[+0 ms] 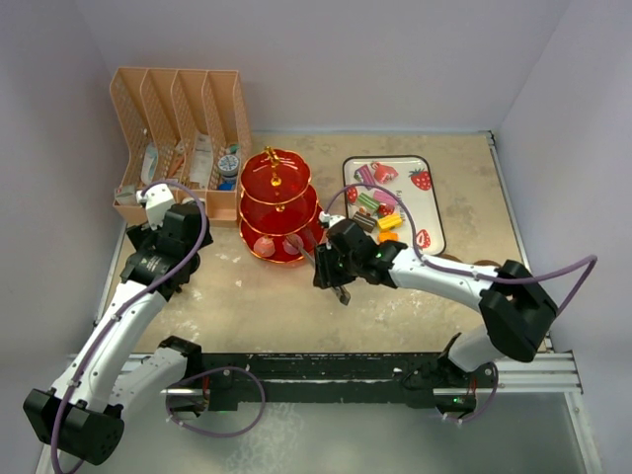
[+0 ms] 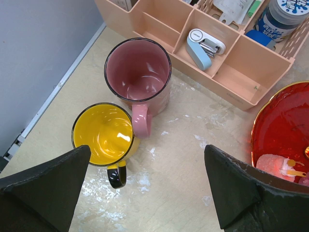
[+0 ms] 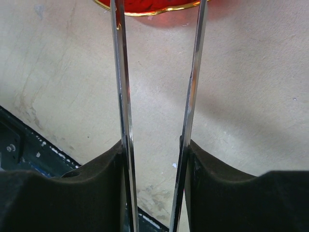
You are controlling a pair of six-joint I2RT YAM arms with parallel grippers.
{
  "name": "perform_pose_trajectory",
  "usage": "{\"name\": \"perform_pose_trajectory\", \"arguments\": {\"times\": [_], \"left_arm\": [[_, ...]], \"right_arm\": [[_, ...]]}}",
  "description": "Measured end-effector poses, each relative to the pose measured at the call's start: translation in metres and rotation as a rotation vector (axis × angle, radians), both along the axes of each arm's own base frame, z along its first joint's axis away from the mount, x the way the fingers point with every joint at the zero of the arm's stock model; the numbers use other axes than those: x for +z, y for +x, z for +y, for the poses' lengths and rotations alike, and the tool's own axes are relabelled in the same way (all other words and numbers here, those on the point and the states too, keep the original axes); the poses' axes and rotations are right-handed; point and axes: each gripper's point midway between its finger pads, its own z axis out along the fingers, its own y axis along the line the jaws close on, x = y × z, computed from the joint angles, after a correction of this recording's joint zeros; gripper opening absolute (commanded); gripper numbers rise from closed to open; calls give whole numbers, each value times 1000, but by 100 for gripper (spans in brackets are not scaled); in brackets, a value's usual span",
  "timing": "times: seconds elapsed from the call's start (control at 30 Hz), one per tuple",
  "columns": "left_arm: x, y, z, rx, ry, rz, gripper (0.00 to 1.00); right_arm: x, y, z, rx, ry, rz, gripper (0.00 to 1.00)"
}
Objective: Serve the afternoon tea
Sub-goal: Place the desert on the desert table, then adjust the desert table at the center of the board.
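The red three-tier stand with gold rims stands mid-table, two pink cakes on its bottom tier. Its edge shows in the left wrist view and the right wrist view. Toy cakes lie on the tray. The pink mug and yellow mug stand side by side, empty, hidden by my arm in the top view. My left gripper is open and empty, above and just near of the mugs. My right gripper is shut on the metal tongs, whose spread tips point at the stand's bottom tier.
A peach desk organizer with small items stands at the back left, right behind the mugs. The white strawberry-print tray lies at the back right. Walls close in the left, back and right sides.
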Motion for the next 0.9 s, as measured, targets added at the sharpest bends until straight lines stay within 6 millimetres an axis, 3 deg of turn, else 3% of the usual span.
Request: {"name": "perform_pose_trajectory", "arguments": {"times": [0.23, 0.43, 0.67, 0.9], "left_arm": [[-1, 1, -5, -24, -18, 4, 99], [-4, 7, -20, -100, -67, 11, 97], [-5, 14, -60, -216, -268, -23, 96], [-17, 22, -99, -310, -433, 30, 93]], "right_arm": [[31, -3, -11, -27, 51, -61, 43], [30, -17, -35, -60, 40, -63, 43], [43, -23, -58, -121, 32, -93, 41], [64, -15, -88, -229, -5, -185, 40]]}}
